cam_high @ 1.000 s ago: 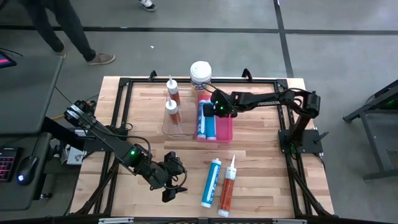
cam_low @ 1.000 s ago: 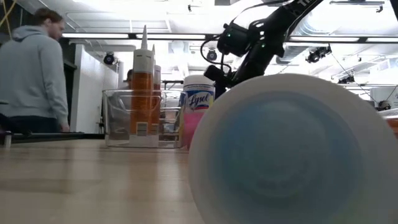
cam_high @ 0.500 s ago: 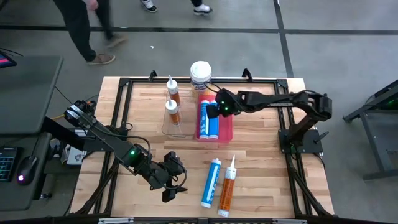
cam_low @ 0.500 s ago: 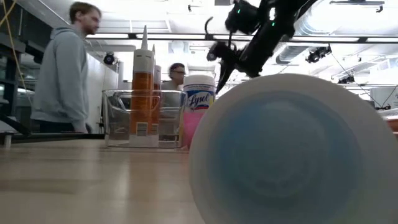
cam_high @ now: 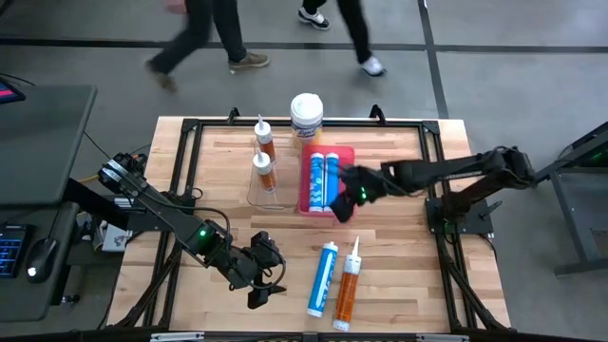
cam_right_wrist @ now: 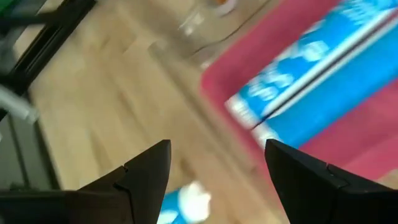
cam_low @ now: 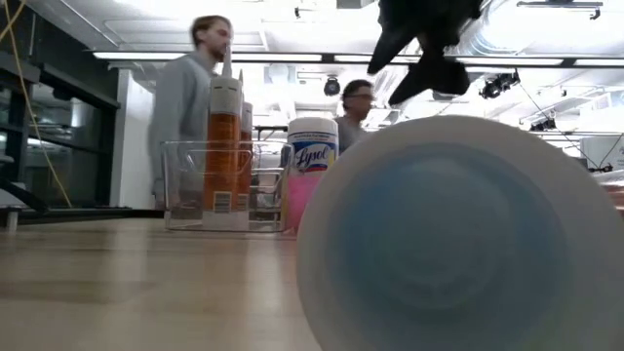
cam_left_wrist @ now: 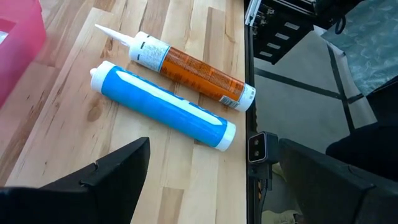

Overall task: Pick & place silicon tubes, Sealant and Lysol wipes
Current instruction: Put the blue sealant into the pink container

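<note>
The Lysol wipes canister (cam_high: 306,116) stands upright at the table's far edge, and its label shows in the low view (cam_low: 312,156). A pink tray (cam_high: 345,155) holds two blue tubes (cam_high: 324,179) lying flat. A clear bin (cam_high: 256,197) holds two orange sealant cartridges (cam_high: 265,163) upright. A blue tube (cam_high: 323,278) and an orange cartridge (cam_high: 349,285) lie on the wood near the front edge. My right gripper (cam_high: 342,206) hovers open over the tray's near end (cam_right_wrist: 217,168). My left gripper (cam_high: 262,288) waits open, left of the loose tubes (cam_left_wrist: 163,107).
The loose blue tube's round base (cam_low: 458,234) fills the low view close to the camera. Black frame rails (cam_high: 190,133) run around the table top. People walk on the floor beyond the far edge (cam_high: 218,38). Bare wood (cam_high: 399,256) lies right of the loose tubes.
My right gripper has drawn back from over the far part of the pink tray toward the table's near and right edges, rising and rolling as it went. Its fingers have stayed open with nothing in them. The tubes in the tray have shifted a little to the right. People behind the table have walked across.
</note>
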